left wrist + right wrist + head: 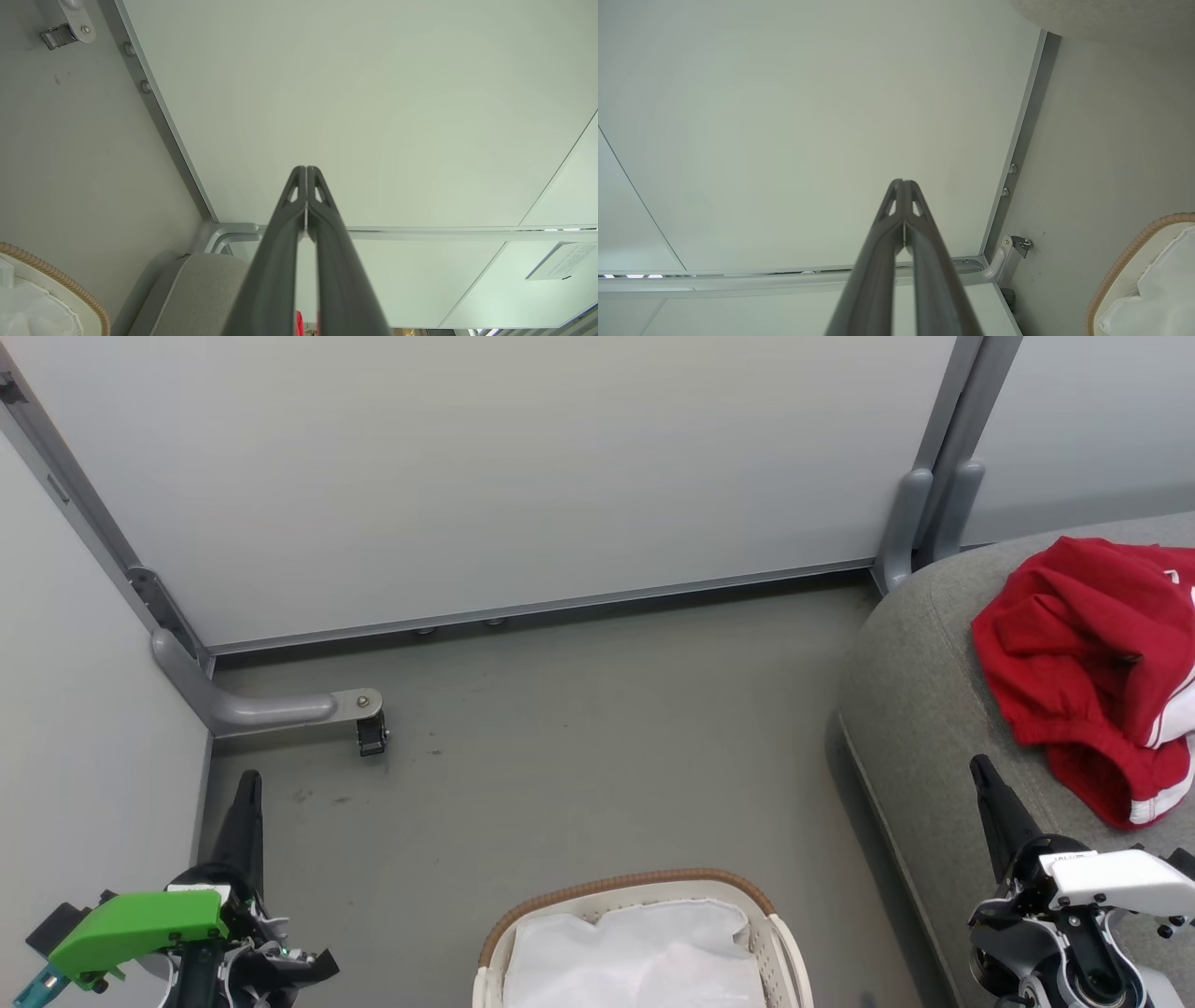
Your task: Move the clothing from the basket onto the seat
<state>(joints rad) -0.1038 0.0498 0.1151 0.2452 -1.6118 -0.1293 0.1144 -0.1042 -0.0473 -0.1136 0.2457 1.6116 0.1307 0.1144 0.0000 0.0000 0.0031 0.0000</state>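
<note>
Plainly late in the job, by my reading. Head view: clothing [1088, 663] lies heaped on the seat [920, 691], clear of its rounded corner, with the striped hem nearest the right gripper [980, 767]. That gripper stands near the hem, jaws pressed together, holding nothing. Left gripper [248, 784] hangs over the floor [579, 728] by the side wall [84, 728], jaws likewise closed and empty. Basket [635, 882] between them shows white lining and no red; its near part is cut off, so best look lower before calling it emptied. Left wrist view: jaws meet at the tips; basket rim lower left, seat corner beside it, red sliver low between the jaws. Right wrist view: tips together, basket rim lower right. Bare floor ahead gives ample room; the seat edge crowds the right arm.
</note>
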